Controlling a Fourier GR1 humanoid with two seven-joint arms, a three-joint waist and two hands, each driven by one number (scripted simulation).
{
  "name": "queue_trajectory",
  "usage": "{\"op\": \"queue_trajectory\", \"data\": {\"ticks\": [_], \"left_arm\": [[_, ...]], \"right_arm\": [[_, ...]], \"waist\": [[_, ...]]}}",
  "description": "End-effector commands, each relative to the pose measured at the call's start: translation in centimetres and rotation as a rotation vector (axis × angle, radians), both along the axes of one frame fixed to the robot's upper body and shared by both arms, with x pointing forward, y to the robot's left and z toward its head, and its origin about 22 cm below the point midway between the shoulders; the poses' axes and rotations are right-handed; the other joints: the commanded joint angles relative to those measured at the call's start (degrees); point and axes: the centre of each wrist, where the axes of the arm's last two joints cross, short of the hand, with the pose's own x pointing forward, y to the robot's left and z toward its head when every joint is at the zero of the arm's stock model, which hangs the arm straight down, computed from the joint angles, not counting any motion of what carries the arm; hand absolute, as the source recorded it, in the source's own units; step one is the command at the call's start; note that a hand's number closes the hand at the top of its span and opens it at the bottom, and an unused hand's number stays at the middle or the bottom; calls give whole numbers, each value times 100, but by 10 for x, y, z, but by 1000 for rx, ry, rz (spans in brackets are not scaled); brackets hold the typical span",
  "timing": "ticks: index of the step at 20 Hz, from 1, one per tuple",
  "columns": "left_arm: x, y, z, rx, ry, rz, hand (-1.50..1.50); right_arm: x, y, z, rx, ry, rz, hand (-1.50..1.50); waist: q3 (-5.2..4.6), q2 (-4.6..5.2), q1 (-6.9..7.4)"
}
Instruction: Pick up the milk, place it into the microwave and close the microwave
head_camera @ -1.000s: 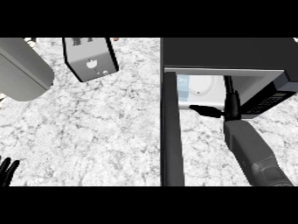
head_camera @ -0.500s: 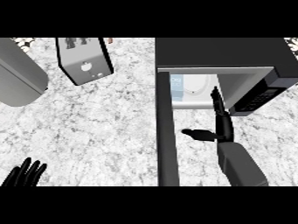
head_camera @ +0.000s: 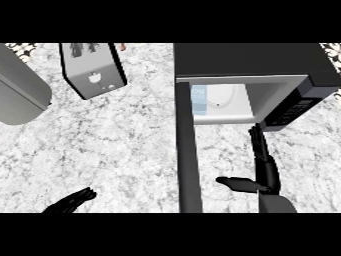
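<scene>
My right hand (head_camera: 267,172) is open and holds nothing: its fingers (head_camera: 258,142) are straight and point up the view toward the microwave (head_camera: 247,60), and the thumb (head_camera: 236,182) sticks out to the left. The hand hovers over the marble counter (head_camera: 129,140), just in front of the open cavity and near its right part, with the fingertips short of the cavity's lower edge and below the dark control panel (head_camera: 295,107). Just to my left the microwave door (head_camera: 188,150) stands swung fully out and is seen edge-on as a long dark bar running from the cavity's left corner down to the view's lower edge. My thumb tip is near it but apart from it, so the room on that side is narrow. To my right the counter is bare out to the view's edge. The milk (head_camera: 199,99), a pale blue and white carton, is inside the cavity at its left side, close to the door's hinge end, ahead of my fingertips and to their left, well apart from them. My left hand (head_camera: 69,202) shows at the lower left edge, open with relaxed fingers, beyond the door and far from the carton. I count two hands, one microwave with one door, one milk carton, one boxy grey appliance (head_camera: 92,70) at the counter's back and one large grey rounded object (head_camera: 10,87) at the upper left.
</scene>
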Motion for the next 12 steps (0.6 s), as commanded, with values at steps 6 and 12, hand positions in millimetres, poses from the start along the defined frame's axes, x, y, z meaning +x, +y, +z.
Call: {"op": "queue_trajectory", "data": {"ticks": [6, 12], "left_arm": [[44, -40, 7, 104, -31, -87, 150], [70, -98, 4, 199, -60, -148, 150]], "right_arm": [[-70, -48, 38, 115, -71, 6, 150], [-116, -76, 64, 152, -72, -44, -150]], "waist": [[-3, 30, -26], [4, 54, 33]]}}
